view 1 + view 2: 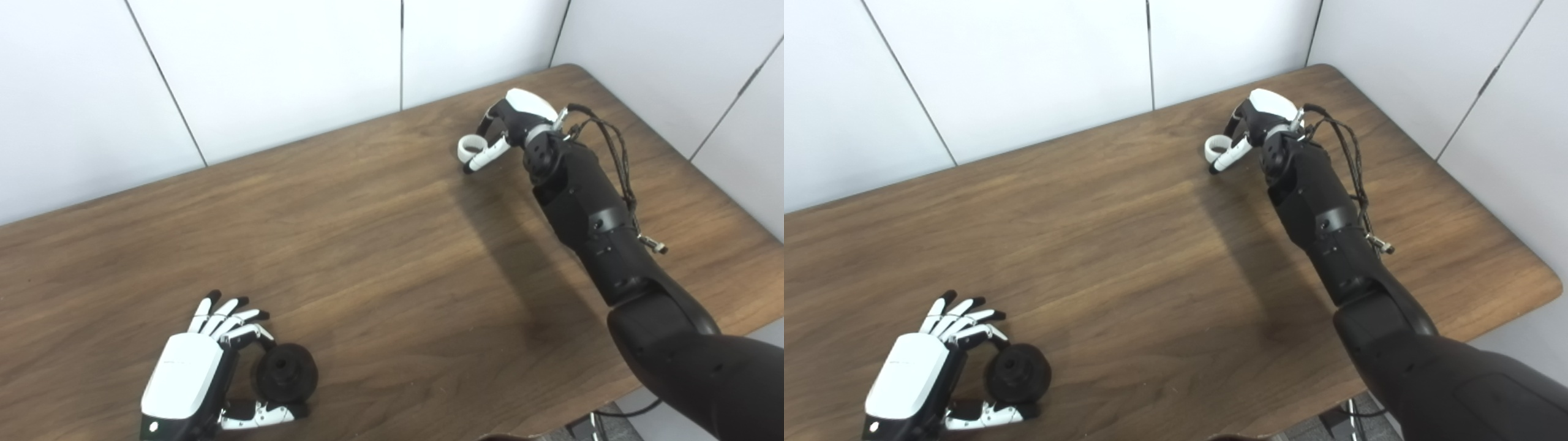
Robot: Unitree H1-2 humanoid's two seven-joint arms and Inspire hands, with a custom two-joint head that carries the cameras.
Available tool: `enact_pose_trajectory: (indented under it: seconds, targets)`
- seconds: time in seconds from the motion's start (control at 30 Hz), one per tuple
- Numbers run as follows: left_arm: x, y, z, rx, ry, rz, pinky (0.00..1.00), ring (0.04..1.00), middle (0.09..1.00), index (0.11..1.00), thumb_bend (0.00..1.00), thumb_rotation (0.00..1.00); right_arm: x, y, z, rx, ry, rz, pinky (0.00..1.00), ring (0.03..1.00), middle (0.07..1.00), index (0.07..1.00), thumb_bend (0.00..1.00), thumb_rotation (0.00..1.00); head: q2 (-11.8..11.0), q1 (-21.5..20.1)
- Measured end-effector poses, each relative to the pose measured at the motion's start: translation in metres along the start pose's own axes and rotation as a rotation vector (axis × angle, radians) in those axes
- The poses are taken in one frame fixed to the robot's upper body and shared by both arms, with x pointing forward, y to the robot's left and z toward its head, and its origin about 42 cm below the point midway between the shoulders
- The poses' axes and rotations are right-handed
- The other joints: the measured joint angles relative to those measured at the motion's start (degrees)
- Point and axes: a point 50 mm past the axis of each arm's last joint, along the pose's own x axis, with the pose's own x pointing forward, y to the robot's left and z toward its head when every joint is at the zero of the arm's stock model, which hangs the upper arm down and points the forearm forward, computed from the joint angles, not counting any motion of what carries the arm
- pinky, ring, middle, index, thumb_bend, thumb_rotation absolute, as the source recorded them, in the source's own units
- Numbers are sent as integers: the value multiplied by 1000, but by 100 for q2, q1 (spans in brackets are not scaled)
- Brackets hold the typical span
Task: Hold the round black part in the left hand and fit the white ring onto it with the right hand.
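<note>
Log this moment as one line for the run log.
left hand: closing around round black part, near table edge | right hand: pinching white ring, far side | parts apart, ring unfitted

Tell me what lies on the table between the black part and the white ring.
Nothing: only bare wooden table and the right arm's shadow separate the round black part from the white ring. Both eye views show this.

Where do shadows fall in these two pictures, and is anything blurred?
Left eye view: the right arm casts a soft dark shadow on the table to its left; the white ring looks sharp. Right eye view: same shadow, the black part shows little detail.
</note>
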Motion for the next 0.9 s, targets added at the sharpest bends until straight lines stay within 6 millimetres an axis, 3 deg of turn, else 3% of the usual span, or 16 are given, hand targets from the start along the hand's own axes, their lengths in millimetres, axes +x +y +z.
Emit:
enact_pose_trajectory:
  seconds: [0.63,0.9]
  targets:
    - [0,0,1,-1,0,1,1000,895,775,484,524,52,-2,8,5,34,-32,-36,1000,967,859,485,524,133,-9,44]
    - [1,-1,2,-4,3,2,1000,894,779,484,524,52,-9,0,0,9,-67,-43,1000,970,861,486,523,133,0,176]
